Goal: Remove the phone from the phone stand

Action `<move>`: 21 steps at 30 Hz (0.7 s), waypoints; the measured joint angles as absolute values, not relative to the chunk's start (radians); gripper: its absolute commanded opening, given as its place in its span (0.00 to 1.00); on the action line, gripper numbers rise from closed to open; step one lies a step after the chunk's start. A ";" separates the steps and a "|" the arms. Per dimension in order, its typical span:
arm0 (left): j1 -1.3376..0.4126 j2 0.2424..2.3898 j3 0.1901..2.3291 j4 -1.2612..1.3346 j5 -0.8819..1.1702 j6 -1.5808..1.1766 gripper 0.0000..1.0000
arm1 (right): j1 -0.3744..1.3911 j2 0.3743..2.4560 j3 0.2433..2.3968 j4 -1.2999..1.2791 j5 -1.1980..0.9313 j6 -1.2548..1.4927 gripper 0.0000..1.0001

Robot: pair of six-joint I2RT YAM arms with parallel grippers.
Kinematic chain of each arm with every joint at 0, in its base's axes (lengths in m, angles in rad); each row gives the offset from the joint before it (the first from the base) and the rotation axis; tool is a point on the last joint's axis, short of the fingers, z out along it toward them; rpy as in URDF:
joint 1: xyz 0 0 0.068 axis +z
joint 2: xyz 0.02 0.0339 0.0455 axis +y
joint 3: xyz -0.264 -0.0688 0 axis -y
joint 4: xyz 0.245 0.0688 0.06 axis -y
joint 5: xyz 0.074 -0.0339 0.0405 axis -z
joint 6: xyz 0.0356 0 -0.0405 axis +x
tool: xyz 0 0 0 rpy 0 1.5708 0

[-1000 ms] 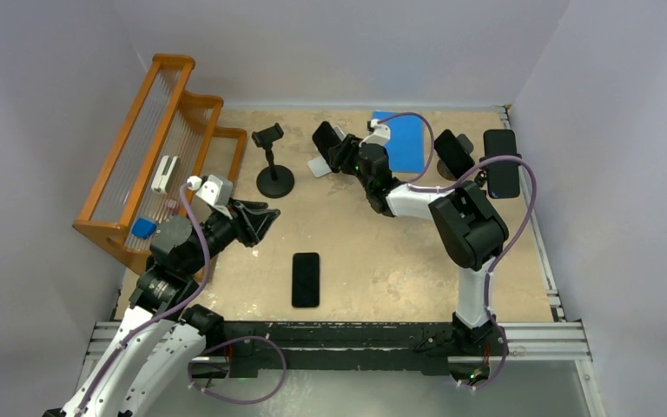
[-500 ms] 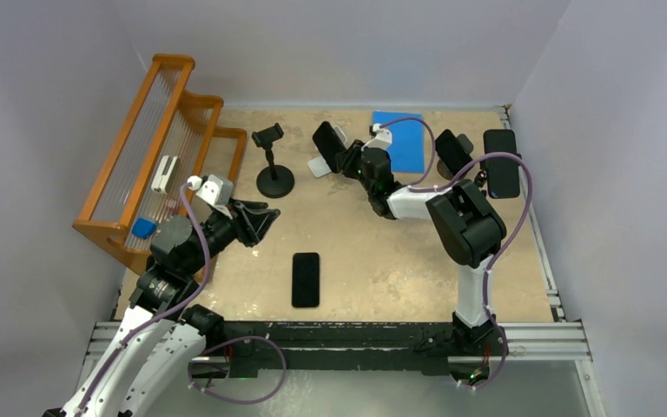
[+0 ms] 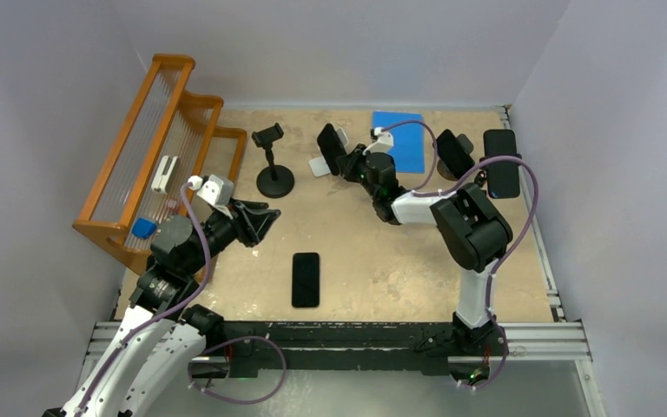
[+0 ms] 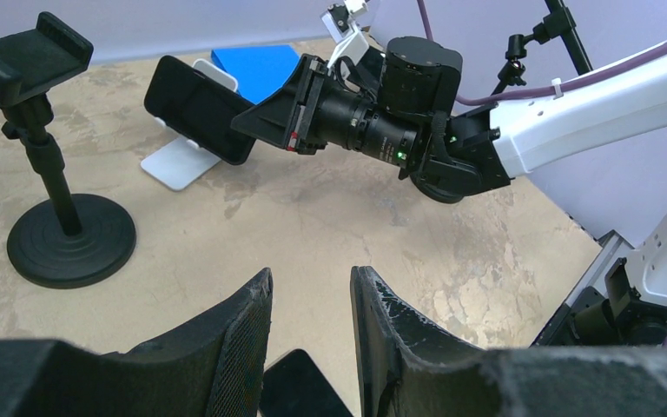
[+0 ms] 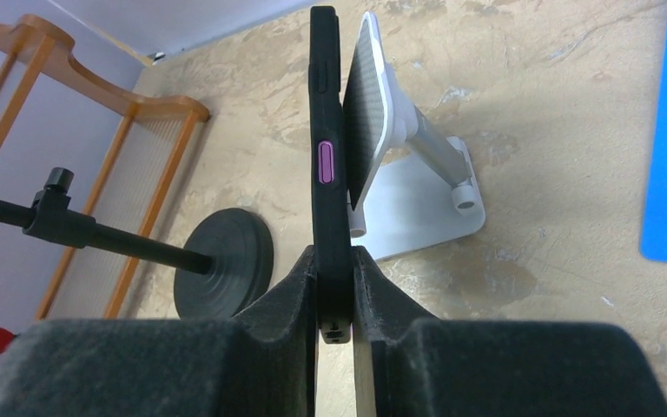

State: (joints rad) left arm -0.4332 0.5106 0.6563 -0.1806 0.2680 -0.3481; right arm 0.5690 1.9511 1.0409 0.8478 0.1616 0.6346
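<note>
The phone (image 5: pixel 328 130), in a black case with a purple side button, stands edge-on against the tilted plate of the white phone stand (image 5: pixel 417 200) at the back middle of the table. My right gripper (image 5: pixel 334 256) is shut on the phone's lower edge, one pad on each face. From above, the phone (image 3: pixel 328 139) sits just left of that gripper (image 3: pixel 345 158). My left gripper (image 4: pixel 311 282) hovers open over the tabletop on the left with nothing between its fingers, far from the stand (image 4: pixel 174 165).
A second black phone (image 3: pixel 306 279) lies flat near the front middle. A black clamp stand on a round base (image 3: pixel 274 178) is left of the white stand. There is a wooden rack (image 3: pixel 152 165) along the left, a blue pad (image 3: pixel 404 139) at the back, and mounted phones (image 3: pixel 501 161) at the right.
My right gripper's jaws have closed onto the phone's lower edge, and the arm has shifted slightly toward the front. The left arm has not moved.
</note>
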 measured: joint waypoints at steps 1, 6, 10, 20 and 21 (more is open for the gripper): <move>-0.433 0.511 0.656 -0.181 0.268 -0.348 0.37 | 0.569 1.949 1.036 0.851 0.160 0.633 0.00; -0.433 0.511 0.656 -0.181 0.270 -0.348 0.37 | 0.569 1.913 0.999 0.875 0.141 0.618 0.00; -0.433 0.512 0.656 -0.181 0.270 -0.348 0.36 | 0.569 1.872 0.991 0.879 0.135 0.601 0.00; -0.433 0.513 0.656 -0.181 0.274 -0.348 0.37 | 0.569 1.761 0.978 0.903 0.127 0.588 0.00; -0.433 0.513 0.656 -0.181 0.274 -0.348 0.37 | 0.569 1.747 0.971 0.903 0.126 0.591 0.00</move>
State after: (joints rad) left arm -0.4332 0.5133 0.6559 -0.1806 0.2737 -0.3481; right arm 0.5694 1.7466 0.9710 0.9031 0.1265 0.5915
